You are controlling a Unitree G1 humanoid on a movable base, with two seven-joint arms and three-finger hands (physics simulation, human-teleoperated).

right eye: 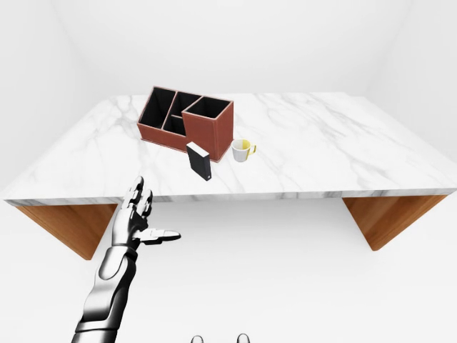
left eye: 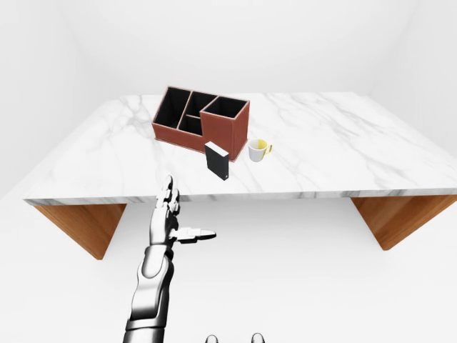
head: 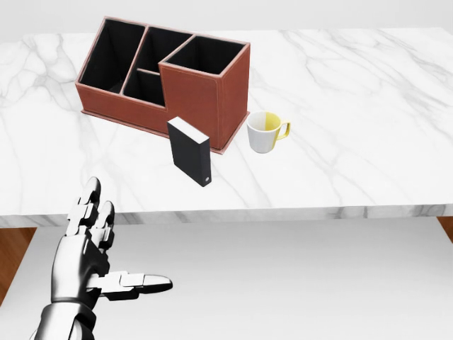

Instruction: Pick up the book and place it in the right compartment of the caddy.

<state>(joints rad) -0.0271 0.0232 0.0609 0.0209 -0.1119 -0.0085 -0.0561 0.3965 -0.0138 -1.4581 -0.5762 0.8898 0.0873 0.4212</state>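
Observation:
A black book [head: 190, 151] stands upright on the marble table [head: 354, 92], just below the brown caddy [head: 205, 95] in the head view. The caddy has several dark compartments; its tall right compartment [head: 204, 55] is nearest the book. My left hand [head: 106, 248] is open, fingers up and thumb out to the right, its fingertips reaching above the table's near edge and lower left of the book, apart from it. My right hand does not show in any view.
A white mug with a yellow inside [head: 265, 132] stands right of the book, next to the caddy's right corner. The table's near edge [head: 283, 212] runs across the head view behind my fingers. Brown table supports [left eye: 86, 225] stand at both ends.

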